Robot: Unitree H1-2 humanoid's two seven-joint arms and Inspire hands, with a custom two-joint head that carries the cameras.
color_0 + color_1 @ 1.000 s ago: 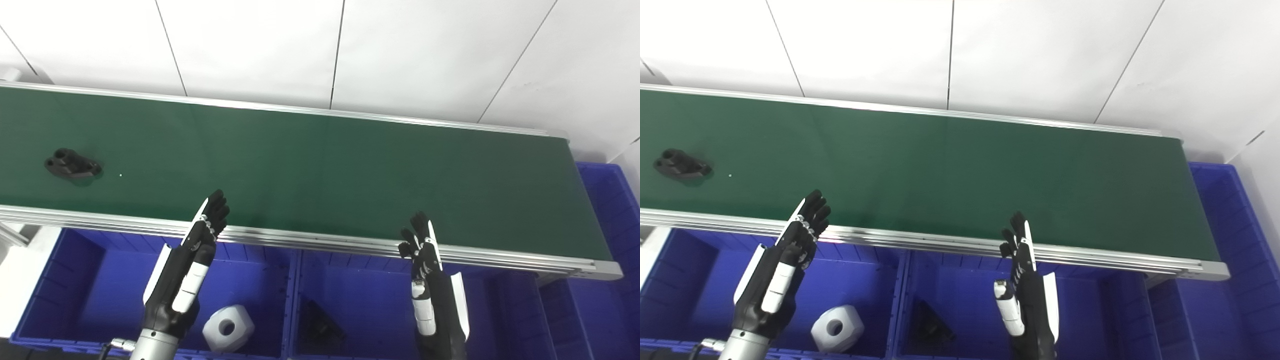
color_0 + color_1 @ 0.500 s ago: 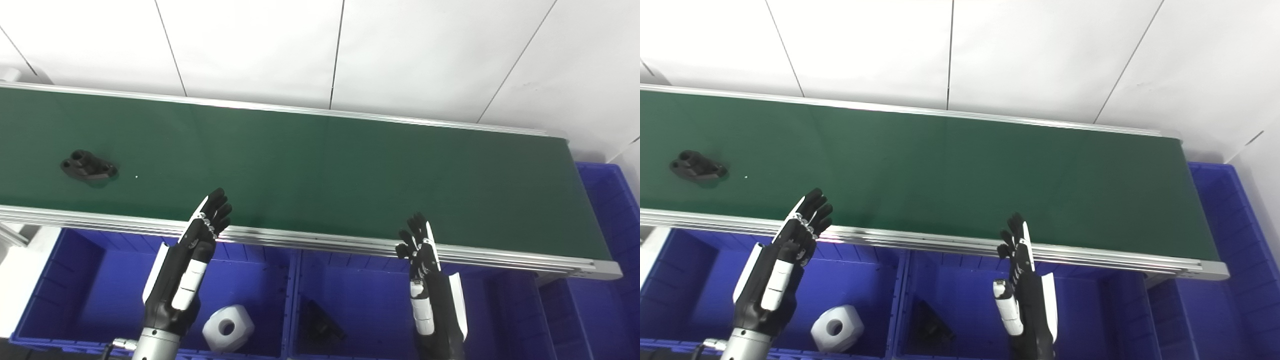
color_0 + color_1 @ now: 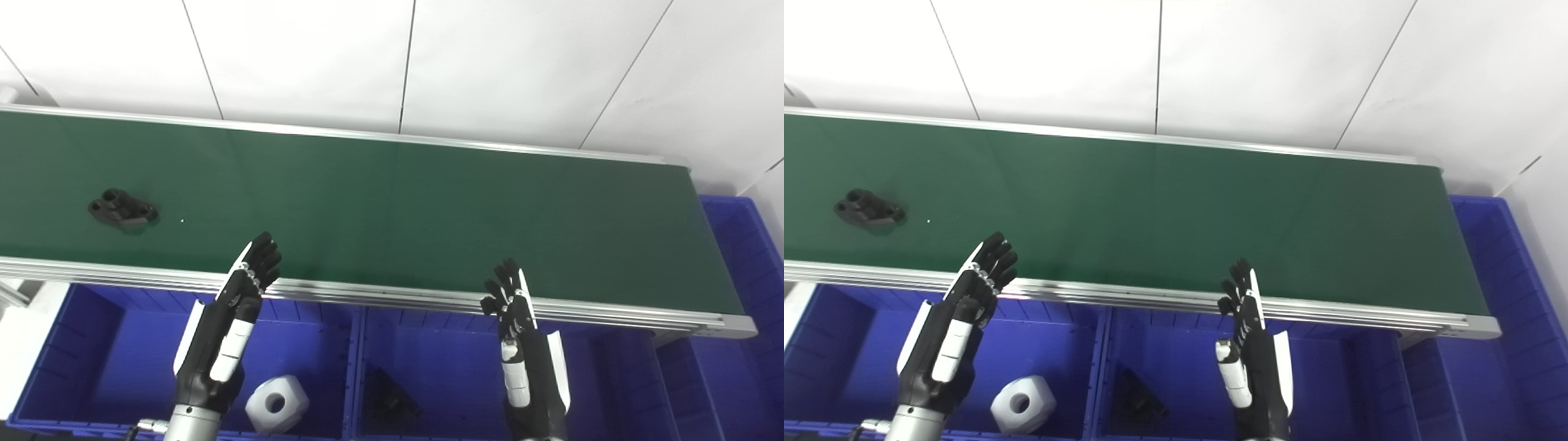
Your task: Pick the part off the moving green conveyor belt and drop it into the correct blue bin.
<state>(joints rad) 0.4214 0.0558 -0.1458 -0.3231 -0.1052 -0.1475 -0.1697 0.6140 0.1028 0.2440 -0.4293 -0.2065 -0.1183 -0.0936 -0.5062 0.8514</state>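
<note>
Conveyor belt (image 3: 392, 196): a long green belt with silver rails is running across the scene in front of a white tiled wall (image 3: 306, 55).
Black part (image 3: 123, 209): a small black piece with round holes is lying flat on the belt toward its left end, nearer the belt's front rail than its back rail.
Left hand (image 3: 236, 306): it is hovering over the belt's front rail, fingers spread and pointing up toward the belt, holding nothing; the black part is sitting well apart from it, up and to the left.
Right hand (image 3: 517, 312): it is hovering at the belt's front rail further to the right, fingers apart and empty.
Left blue bin (image 3: 79, 343): it is sitting just below the belt's front rail, holding a white blocky part (image 3: 277, 403) with a round hole.
Middle blue bin (image 3: 441, 343): it is standing beside the left bin under the belt, holding a dark part (image 3: 392, 398) whose shape is hard to make out.
Right blue bin (image 3: 744, 245): it is waiting at the belt's right end.
</note>
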